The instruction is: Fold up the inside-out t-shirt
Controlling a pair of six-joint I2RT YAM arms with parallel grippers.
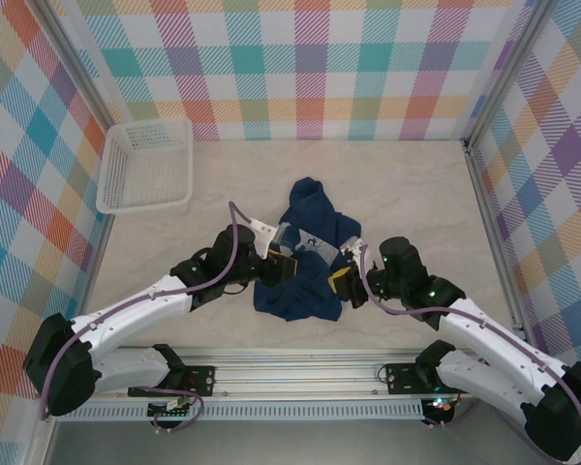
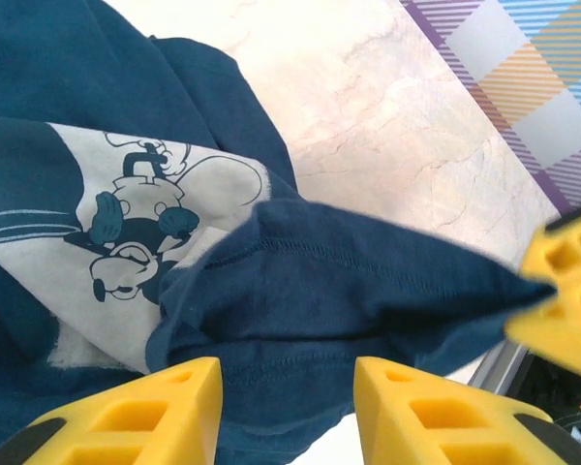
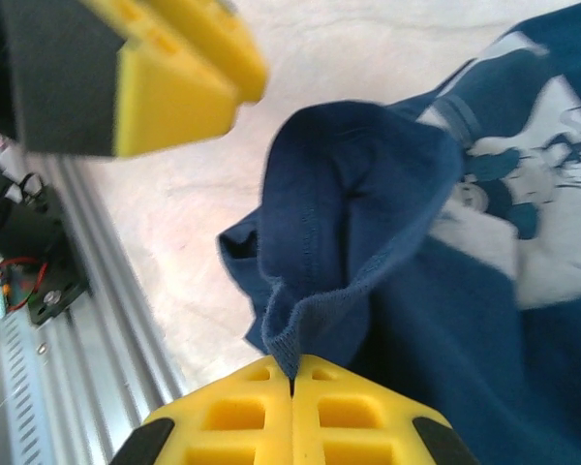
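- Right end effector [image 3: 292,380] is clamped together on the shirt [image 1: 308,208] hem; left end effector [image 2: 287,387] is apart, cloth just ahead.
- Shirt sits bunched mid-surface [image 1: 416,194].
- Best now: left bites one hem layer, then both spread.

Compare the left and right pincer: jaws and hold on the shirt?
Left pincer has jaws apart; right pincer has jaws pressed together. Right pincer pinches a hem of the t-shirt; left pincer clamps nothing, cloth only lying ahead of its gap. Both have yellow fingers and sit at the shirt's near side.
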